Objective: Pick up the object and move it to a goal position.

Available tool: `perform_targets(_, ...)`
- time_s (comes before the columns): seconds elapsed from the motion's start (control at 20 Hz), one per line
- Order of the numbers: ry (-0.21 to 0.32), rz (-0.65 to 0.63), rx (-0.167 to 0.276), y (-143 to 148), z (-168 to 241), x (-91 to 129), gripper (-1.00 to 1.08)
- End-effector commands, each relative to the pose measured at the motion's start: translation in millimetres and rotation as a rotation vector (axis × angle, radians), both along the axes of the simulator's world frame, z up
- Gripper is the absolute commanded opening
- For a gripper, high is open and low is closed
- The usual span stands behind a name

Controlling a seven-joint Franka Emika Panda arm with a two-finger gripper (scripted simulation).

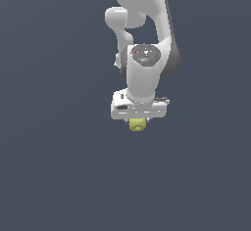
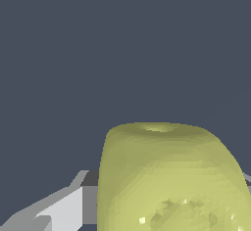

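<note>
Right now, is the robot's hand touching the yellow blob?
Cannot tell. In the exterior view the blob peeks out right under the hand, fingers hidden. The wrist view shows it huge beside one finger, contact unclear.

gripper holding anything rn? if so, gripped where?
Looks like yes: the yellow-green object sits right under the gripper, apparently gripped by its upper part. Finger contact isn't clearly visible in either view.

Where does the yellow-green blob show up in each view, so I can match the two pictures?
Exterior view: the yellow-green blob sits just under the white hand, near picture centre.
Wrist view: the blob fills the lower right, very close to the camera.
Shared landmark: the hand, showing as a grey-white finger beside the blob.
</note>
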State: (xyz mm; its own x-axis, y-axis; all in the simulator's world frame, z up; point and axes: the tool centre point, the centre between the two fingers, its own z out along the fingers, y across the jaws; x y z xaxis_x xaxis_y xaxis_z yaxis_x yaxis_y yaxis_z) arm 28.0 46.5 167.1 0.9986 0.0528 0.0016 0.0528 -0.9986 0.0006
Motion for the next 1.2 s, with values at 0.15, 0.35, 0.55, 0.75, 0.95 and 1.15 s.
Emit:
perform_targets(0.15,0.001,-0.001,0.000,27,31,24,-1.00)
perform_targets(0.35,0.001,-0.001,0.000,41,46,36,-1.00)
perform_targets(0.55,0.001,-0.001,0.000,50,56,45,-1.00)
perform_targets(0.75,0.002,0.000,0.001,55,62,50,-1.00)
perform_targets(0.95,0.002,0.000,0.001,57,64,53,-1.00)
perform_targets(1.15,0.002,0.000,0.001,57,64,53,-1.00)
